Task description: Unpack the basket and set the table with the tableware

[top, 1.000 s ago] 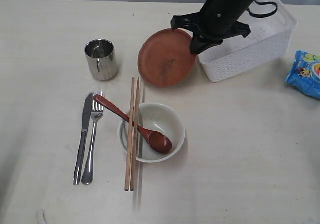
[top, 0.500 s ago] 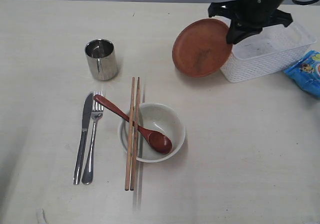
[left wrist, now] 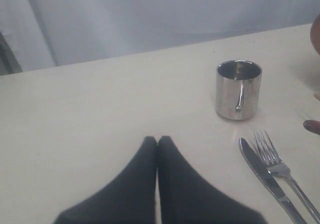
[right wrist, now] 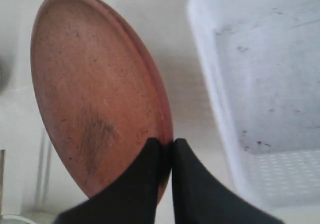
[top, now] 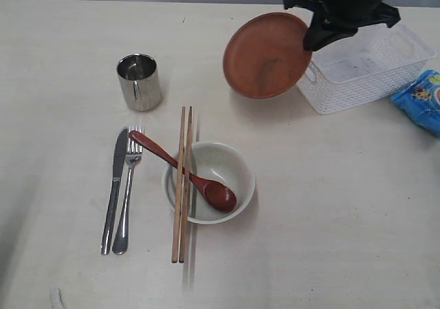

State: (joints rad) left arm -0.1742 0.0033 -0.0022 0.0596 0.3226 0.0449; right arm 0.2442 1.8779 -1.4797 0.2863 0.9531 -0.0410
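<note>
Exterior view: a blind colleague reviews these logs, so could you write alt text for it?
The right pincer holds a brown plate tilted by its rim beside a white basket. On the table, a steel cup, knife and fork sit left of a bowl crossed by chopsticks and a wooden spoon; a blue bag lies far right.

Your exterior view looks steeply down on the counter (top: 330,240), wide enough to take in the whole setting. Your left wrist view sits low and near the counter, facing across it toward the cup (left wrist: 239,90), knife (left wrist: 262,171) and fork (left wrist: 272,156), which the exterior view also shows. Your right wrist view looks down at close range on the plate (right wrist: 95,94) and basket (right wrist: 260,84), shared likewise.
</note>
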